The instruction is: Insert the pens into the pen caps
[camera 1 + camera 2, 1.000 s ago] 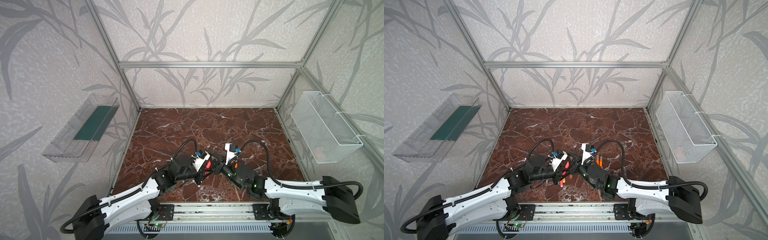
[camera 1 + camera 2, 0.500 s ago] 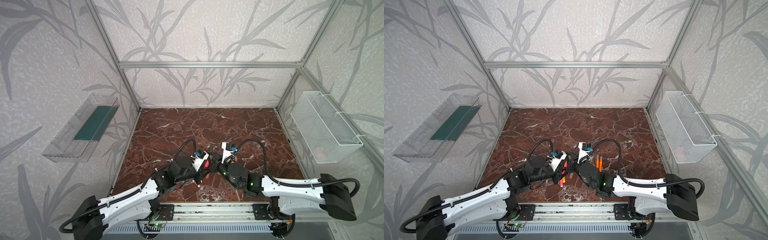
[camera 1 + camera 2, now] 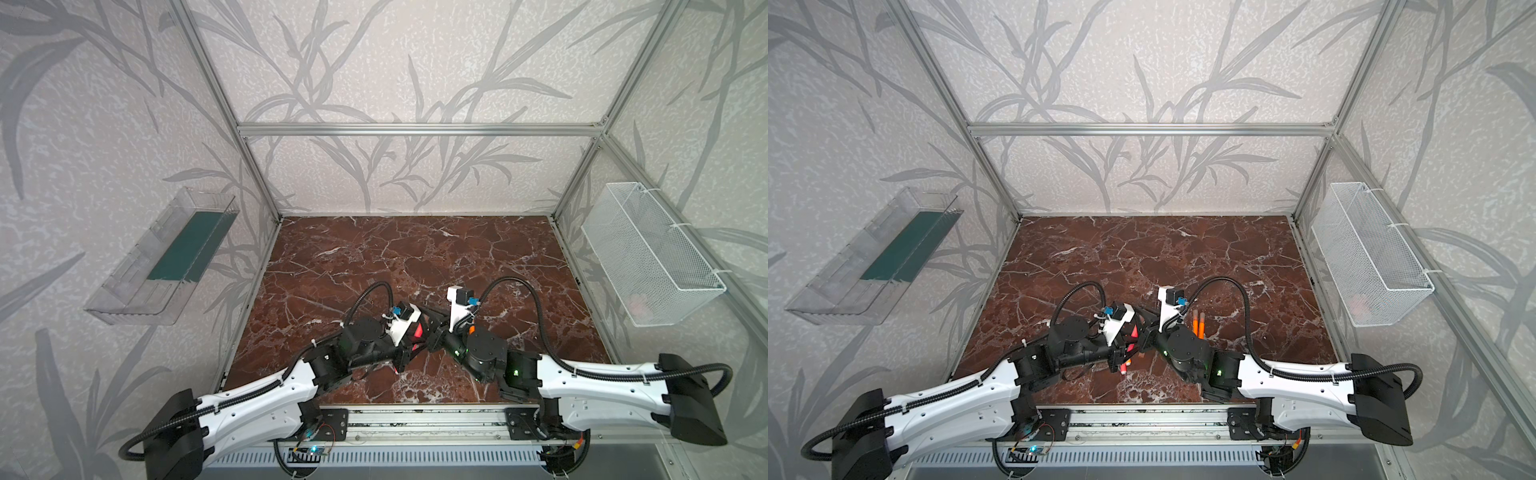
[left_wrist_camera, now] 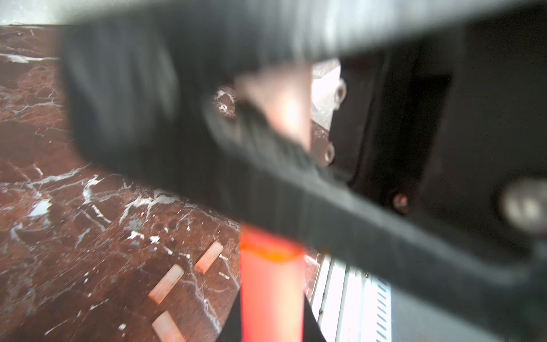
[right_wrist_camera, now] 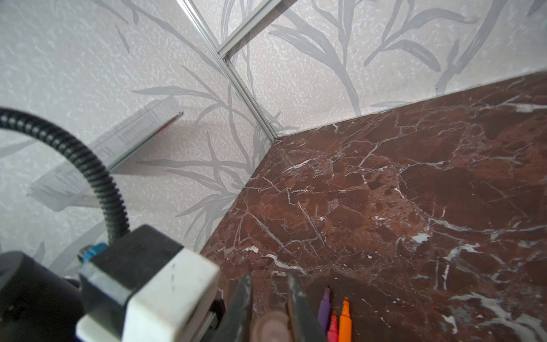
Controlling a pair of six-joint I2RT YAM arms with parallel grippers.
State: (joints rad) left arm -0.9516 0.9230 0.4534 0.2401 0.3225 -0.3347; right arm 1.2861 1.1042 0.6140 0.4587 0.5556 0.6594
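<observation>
My left gripper (image 4: 270,319) is shut on a pink-red pen (image 4: 270,296). The pen's front end runs out of sight behind the blurred black right gripper, where a pale pen cap (image 4: 284,103) shows. In the right wrist view my right gripper (image 5: 270,296) holds that cap (image 5: 270,327) between its fingers (image 5: 242,308). In both top views the two grippers (image 3: 415,340) (image 3: 1144,332) meet tip to tip near the table's front middle. Purple (image 5: 325,305), pink-red (image 5: 333,327) and orange (image 5: 344,319) pens lie beside them. Three loose caps (image 4: 208,257) (image 4: 166,284) (image 4: 167,327) lie on the marble.
The marble table (image 3: 415,257) stretches bare toward the back wall. A clear plastic tray (image 3: 162,257) hangs on the left wall and a white wire basket (image 3: 648,257) on the right wall. A metal rail (image 3: 415,424) runs along the front edge. Two orange pens (image 3: 1198,326) lie by the right wrist.
The right arm pushed left toward the left gripper, then eased back slightly. The two grippers stay tip to tip, with pen and cap between them.
</observation>
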